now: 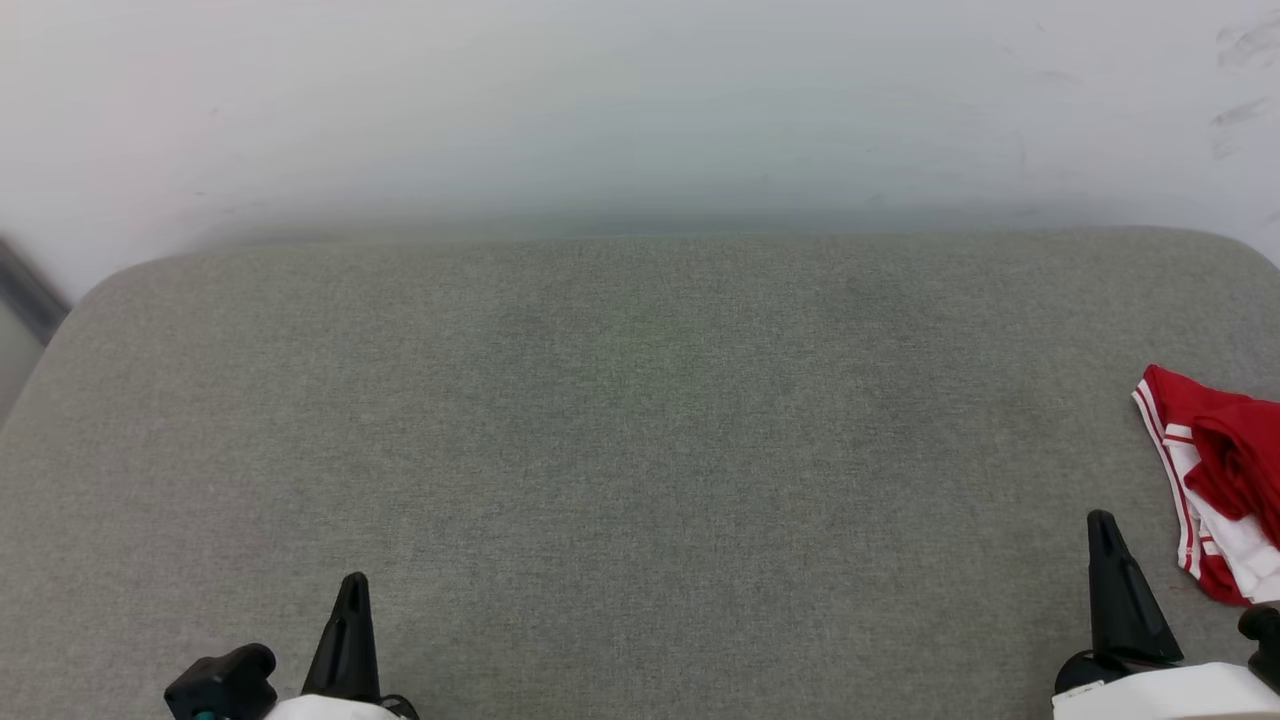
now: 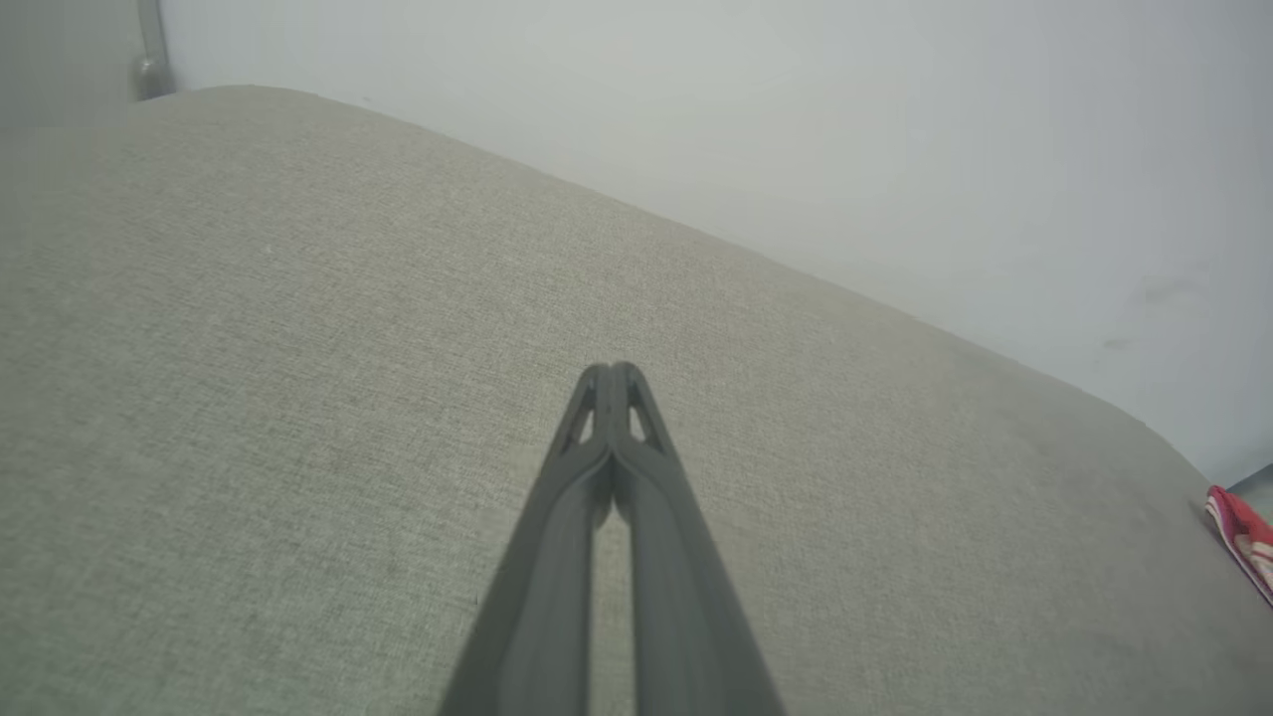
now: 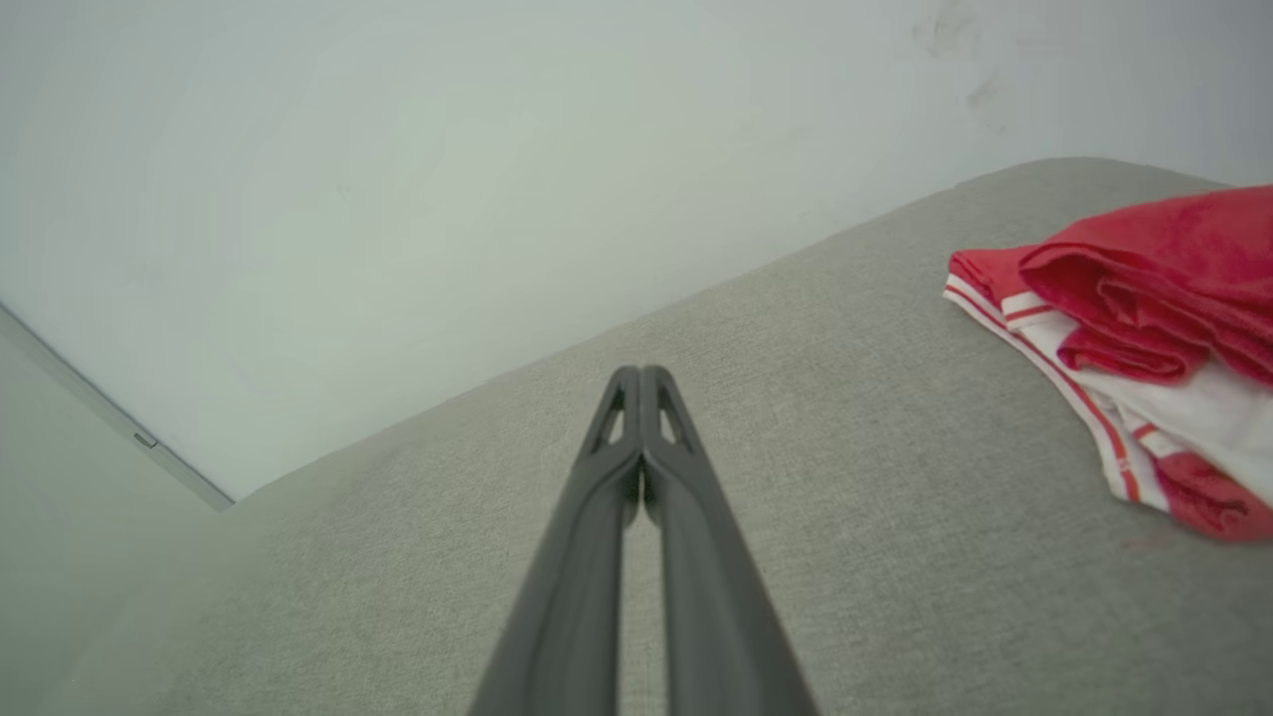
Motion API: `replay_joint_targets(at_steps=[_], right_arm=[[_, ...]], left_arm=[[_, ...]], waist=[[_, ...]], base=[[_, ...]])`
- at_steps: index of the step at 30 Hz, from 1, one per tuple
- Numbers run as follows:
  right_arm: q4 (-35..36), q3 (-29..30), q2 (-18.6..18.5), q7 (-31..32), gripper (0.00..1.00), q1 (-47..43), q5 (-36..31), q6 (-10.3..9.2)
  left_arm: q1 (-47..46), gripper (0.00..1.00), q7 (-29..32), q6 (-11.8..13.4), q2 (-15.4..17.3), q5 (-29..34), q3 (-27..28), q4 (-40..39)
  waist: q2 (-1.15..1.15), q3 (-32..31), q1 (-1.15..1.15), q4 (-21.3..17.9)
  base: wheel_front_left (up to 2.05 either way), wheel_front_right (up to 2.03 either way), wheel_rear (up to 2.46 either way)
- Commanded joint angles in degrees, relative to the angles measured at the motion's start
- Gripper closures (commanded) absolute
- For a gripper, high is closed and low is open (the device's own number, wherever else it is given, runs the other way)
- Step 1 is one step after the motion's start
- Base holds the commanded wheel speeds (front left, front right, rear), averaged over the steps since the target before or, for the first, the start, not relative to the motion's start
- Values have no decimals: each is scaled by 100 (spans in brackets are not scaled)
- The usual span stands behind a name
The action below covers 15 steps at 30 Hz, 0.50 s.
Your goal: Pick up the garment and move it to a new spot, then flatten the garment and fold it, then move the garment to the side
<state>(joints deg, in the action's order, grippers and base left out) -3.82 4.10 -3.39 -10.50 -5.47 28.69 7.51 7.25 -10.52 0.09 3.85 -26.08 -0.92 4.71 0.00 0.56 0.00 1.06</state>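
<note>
— Largest first?
— Pale wall (image 1: 640,100) along the back, scuffed toward the right. Below it, grey fabric worktop (image 1: 640,450) with rounded far corners.

— And the shirt?
— Red shirt (image 1: 1220,470), bunched in a heap at the right edge of the worktop. White sleeve and red-and-white striped trim on show.

— Pincers?
— Left pincer (image 2: 615,370) clenched, fingertips pressed together, grasping nothing. Pointed over bare fabric at the near left, well apart from the shirt. Right pincer (image 3: 641,373) likewise clenched on nothing, near the shirt on its left side, not touching.
</note>
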Motion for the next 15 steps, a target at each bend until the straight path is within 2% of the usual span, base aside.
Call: replay_joint_targets(at_steps=[1,15], right_arm=[[54,-3,-60,23,100,159,137,-1],[-169,-24,-94,322,100,380,1525,-1]], left_arm=[[-141,100,17,-27,44,-133,28,-54],[-407,100,310,-187,75,-1584,99,152]], waist=[[0,0,0,0],[0,-6,0,-15]], base=[[0,0,0],[0,0,0]])
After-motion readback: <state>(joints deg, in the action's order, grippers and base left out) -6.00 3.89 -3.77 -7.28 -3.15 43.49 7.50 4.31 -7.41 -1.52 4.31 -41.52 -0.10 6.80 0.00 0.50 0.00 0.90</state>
